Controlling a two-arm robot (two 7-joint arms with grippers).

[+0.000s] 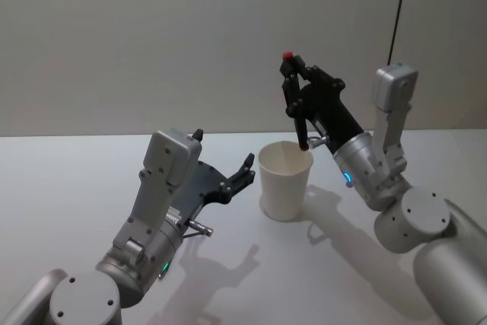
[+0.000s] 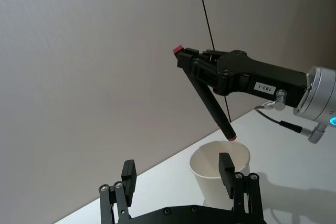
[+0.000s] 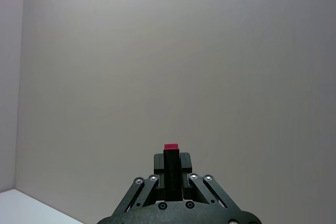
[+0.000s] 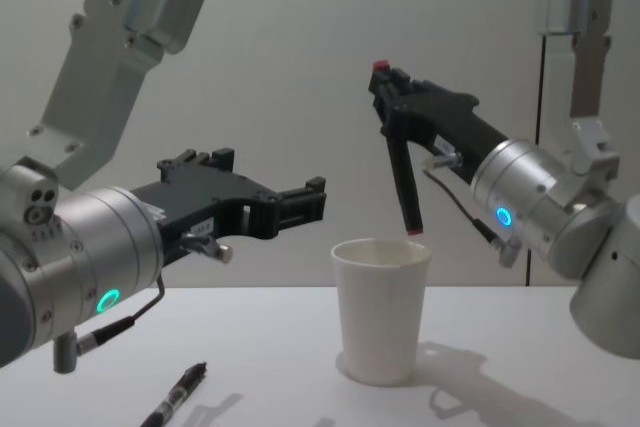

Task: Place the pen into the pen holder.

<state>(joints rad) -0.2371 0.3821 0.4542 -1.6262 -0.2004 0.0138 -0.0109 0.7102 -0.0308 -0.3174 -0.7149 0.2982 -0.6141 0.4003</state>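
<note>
My right gripper [image 1: 293, 74] is shut on the upper end of a black pen [image 1: 300, 129] with a red cap. The pen [image 4: 405, 187] hangs almost upright, and its lower tip sits just above the rim of the pen holder [image 4: 380, 312], a white paper cup standing upright on the table. From the left wrist, the pen's tip [image 2: 229, 136] is over the cup's [image 2: 215, 174] far rim. My left gripper [image 1: 223, 150] hovers open and holding nothing, just left of the cup and apart from it.
A second dark pen [image 4: 178, 394] lies on the white table [image 1: 76, 188] near its front, below my left arm. A plain grey wall stands behind the table. Bare table surface surrounds the cup.
</note>
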